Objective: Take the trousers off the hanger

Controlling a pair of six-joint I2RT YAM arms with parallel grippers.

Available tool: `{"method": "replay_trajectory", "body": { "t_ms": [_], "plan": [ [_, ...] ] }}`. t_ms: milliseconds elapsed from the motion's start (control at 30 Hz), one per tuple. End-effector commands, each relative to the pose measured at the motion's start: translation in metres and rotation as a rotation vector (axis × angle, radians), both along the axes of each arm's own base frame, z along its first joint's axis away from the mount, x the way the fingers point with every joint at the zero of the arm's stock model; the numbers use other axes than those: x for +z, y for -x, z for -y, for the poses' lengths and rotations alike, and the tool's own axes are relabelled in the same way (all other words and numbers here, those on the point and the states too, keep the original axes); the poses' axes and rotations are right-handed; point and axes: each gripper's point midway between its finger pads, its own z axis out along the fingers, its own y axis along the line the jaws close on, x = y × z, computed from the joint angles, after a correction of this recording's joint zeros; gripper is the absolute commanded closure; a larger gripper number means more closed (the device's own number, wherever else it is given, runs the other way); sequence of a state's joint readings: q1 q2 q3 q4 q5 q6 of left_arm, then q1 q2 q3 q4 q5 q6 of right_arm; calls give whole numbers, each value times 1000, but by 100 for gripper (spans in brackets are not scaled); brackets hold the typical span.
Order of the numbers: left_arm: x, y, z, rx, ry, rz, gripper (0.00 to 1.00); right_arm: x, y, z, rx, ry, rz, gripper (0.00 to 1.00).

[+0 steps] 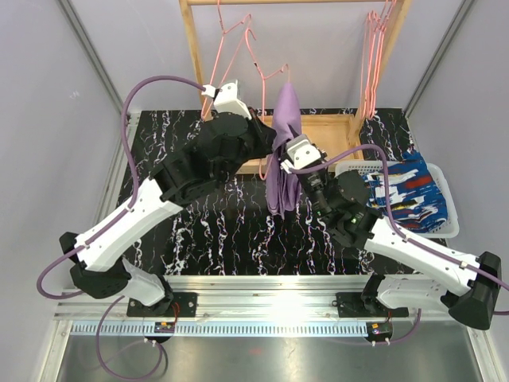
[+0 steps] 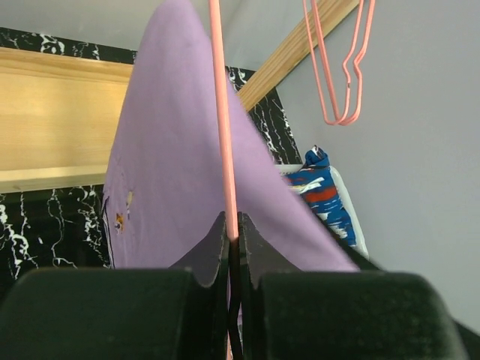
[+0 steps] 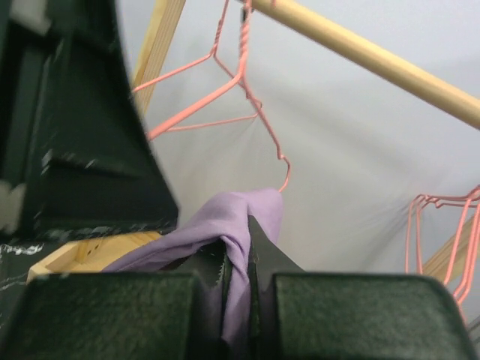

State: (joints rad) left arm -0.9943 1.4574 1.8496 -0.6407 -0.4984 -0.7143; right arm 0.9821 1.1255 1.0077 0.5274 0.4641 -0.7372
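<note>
The lilac trousers (image 1: pixel 284 151) hang over a pink wire hanger (image 1: pixel 266 76) on the wooden rack. My left gripper (image 1: pixel 266 135) is shut on the hanger's pink wire (image 2: pixel 225 135), with the lilac cloth (image 2: pixel 172 172) draped just behind the fingers. My right gripper (image 1: pixel 296 153) is shut on a bunched fold of the lilac trousers (image 3: pixel 240 225), just below the hanger's end (image 3: pixel 283 176). The dark blue patterned trousers (image 1: pixel 407 193) lie in the white basket (image 1: pixel 447 219) at the right; they also show in the left wrist view (image 2: pixel 324 191).
The wooden rack has a top rail (image 3: pixel 375 56), a post (image 1: pixel 194 56) and a base board (image 1: pixel 326 127). Several empty pink hangers (image 1: pixel 374 56) hang at its right end, another (image 3: pixel 217 82) near its left end. The tabletop (image 1: pixel 231 231) is black marble-patterned.
</note>
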Motion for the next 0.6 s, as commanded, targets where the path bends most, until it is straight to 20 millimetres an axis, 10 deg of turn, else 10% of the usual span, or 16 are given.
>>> {"method": "replay_trajectory", "body": {
  "t_ms": [0,567],
  "plan": [
    [22,0,-17,47,52,72,100,99,29,53,-40,-305,173,100],
    [-33,11,-20,23,44,-3,100,172,47,98,-162,-313,301,100]
  ]
}}
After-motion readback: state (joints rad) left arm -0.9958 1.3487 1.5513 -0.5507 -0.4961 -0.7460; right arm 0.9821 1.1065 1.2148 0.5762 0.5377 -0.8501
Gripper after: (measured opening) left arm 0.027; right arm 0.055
